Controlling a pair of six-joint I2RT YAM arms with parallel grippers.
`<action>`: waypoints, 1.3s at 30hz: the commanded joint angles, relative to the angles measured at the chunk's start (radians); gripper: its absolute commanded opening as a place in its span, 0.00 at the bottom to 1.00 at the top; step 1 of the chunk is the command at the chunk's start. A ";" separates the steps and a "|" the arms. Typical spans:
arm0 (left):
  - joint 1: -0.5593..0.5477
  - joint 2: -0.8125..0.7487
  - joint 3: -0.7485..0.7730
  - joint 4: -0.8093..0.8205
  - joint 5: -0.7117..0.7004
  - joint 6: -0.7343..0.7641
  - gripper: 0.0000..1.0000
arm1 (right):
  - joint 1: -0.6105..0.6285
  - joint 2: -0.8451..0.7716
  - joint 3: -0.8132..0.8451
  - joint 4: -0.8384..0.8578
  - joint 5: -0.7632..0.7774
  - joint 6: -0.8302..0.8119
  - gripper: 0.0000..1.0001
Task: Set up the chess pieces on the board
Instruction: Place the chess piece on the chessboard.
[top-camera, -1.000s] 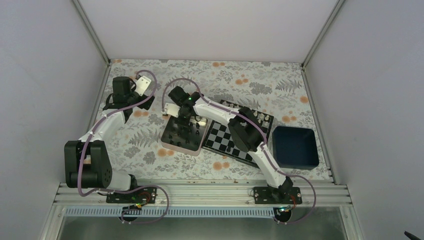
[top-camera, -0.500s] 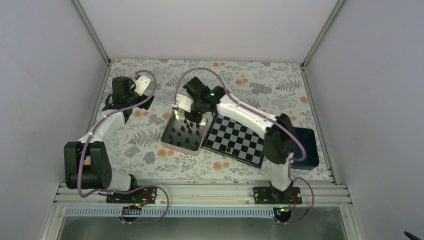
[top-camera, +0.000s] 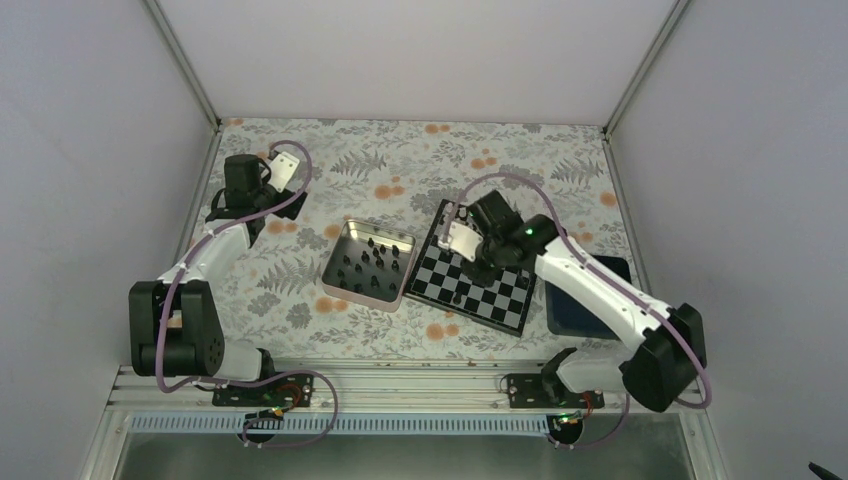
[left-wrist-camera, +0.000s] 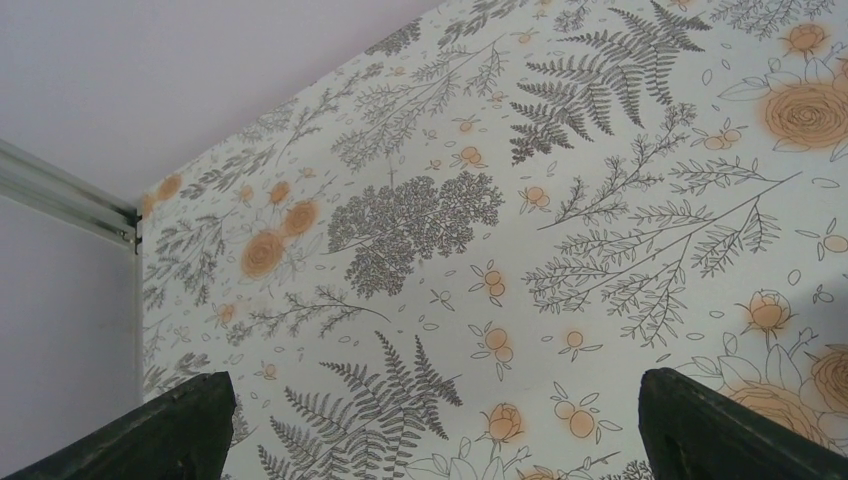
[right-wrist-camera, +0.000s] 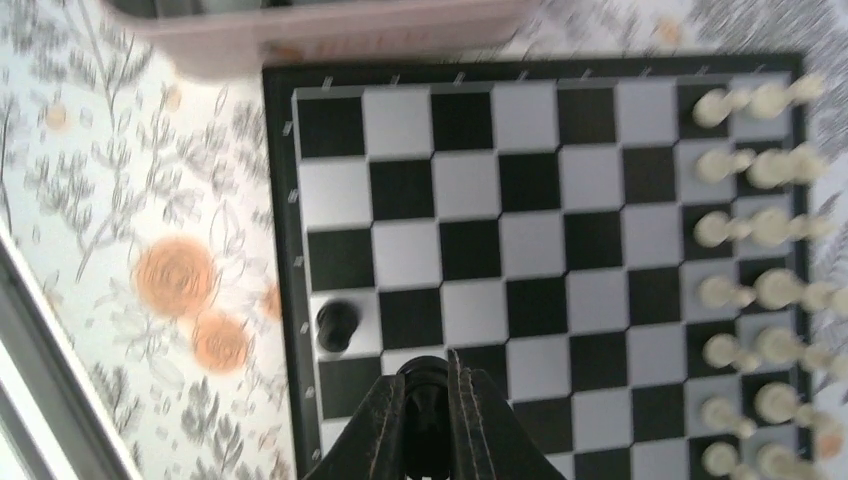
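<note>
At the far left of the table (top-camera: 400, 160), with its fern-and-rose cloth, our left arm (top-camera: 215, 248) reaches toward the back corner. Its jaws stand wide apart over bare cloth and touch nothing. Right of it, well apart, lies the silver tin (top-camera: 340, 285), with a scatter of black chess pieces (top-camera: 368, 262) standing inside. Just beside the tin's right wall sits the board (top-camera: 438, 272), turned at a slant to the table edge. We cannot tell from above whether tin and board touch. One lone black piece (right-wrist-camera: 337, 325) stands on a light square in the board's near edge row, and the white pieces (right-wrist-camera: 760, 285) fill two rows along the opposite side. Our right arm (top-camera: 590, 285) bends in from the right across the board. Its jaws are closed tight on a held black piece (right-wrist-camera: 426, 378), hanging above the middle of the board close to the lone black piece and clear of it. At the far right the dark blue tray (top-camera: 570, 320) lies partly hidden under that arm.
</note>
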 joint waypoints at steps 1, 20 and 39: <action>0.007 0.003 0.001 0.048 -0.016 -0.018 1.00 | -0.020 -0.081 -0.133 -0.002 -0.013 -0.032 0.04; 0.007 -0.018 -0.035 0.080 -0.065 -0.010 1.00 | -0.042 -0.009 -0.207 0.167 -0.085 -0.060 0.04; 0.016 -0.019 -0.046 0.095 -0.061 -0.003 1.00 | 0.111 0.407 0.076 0.243 -0.151 -0.076 0.04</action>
